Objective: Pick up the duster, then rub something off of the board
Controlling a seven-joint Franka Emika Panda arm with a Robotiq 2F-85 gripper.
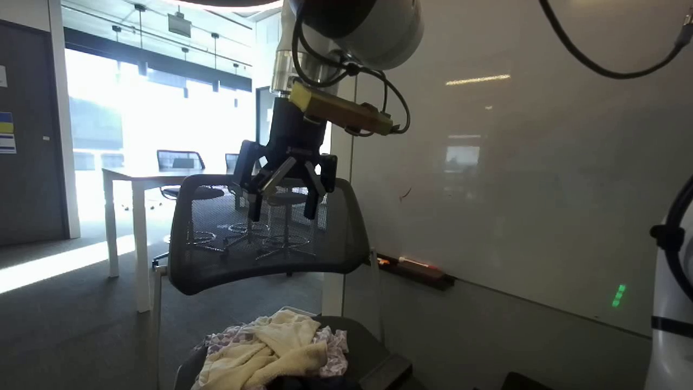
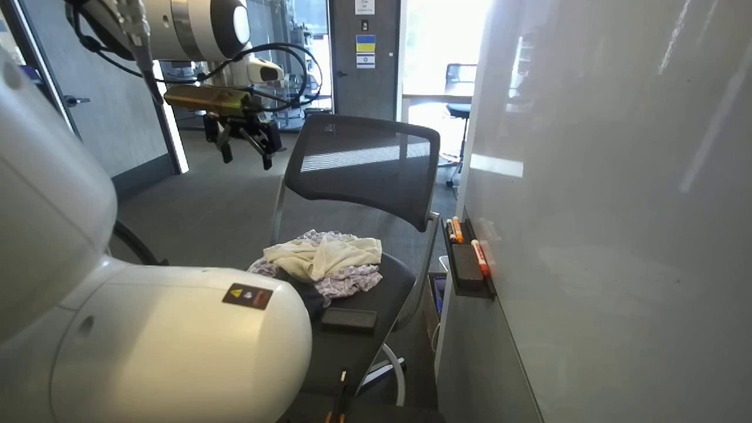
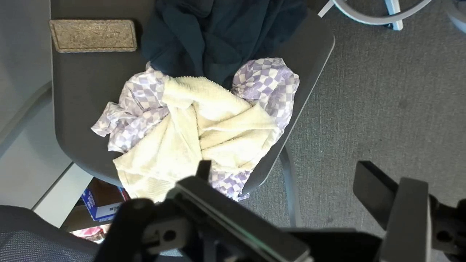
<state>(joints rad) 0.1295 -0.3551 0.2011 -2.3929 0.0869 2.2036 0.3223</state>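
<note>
The duster is a dark rectangular block lying flat on the chair seat in an exterior view (image 2: 349, 320). In the wrist view the duster (image 3: 93, 35) looks brownish and lies at the upper left. It also shows at the lower edge in an exterior view (image 1: 387, 371). The glossy white board (image 1: 514, 189) stands beside the chair and also shows in an exterior view (image 2: 605, 176). A small dark curved mark (image 1: 406, 193) is on it. My gripper (image 1: 282, 210) is open and empty, high above the floor, apart from duster and board. Its spread fingers show in the wrist view (image 3: 285, 178).
An office chair (image 2: 364, 158) with a mesh back holds crumpled cream (image 3: 218, 127), checkered (image 3: 267, 82) and dark blue (image 3: 222, 32) cloths. A ledge (image 2: 482, 292) on the board holds markers (image 2: 480, 257) and another dark block (image 2: 466, 264). A table (image 1: 138, 176) stands behind.
</note>
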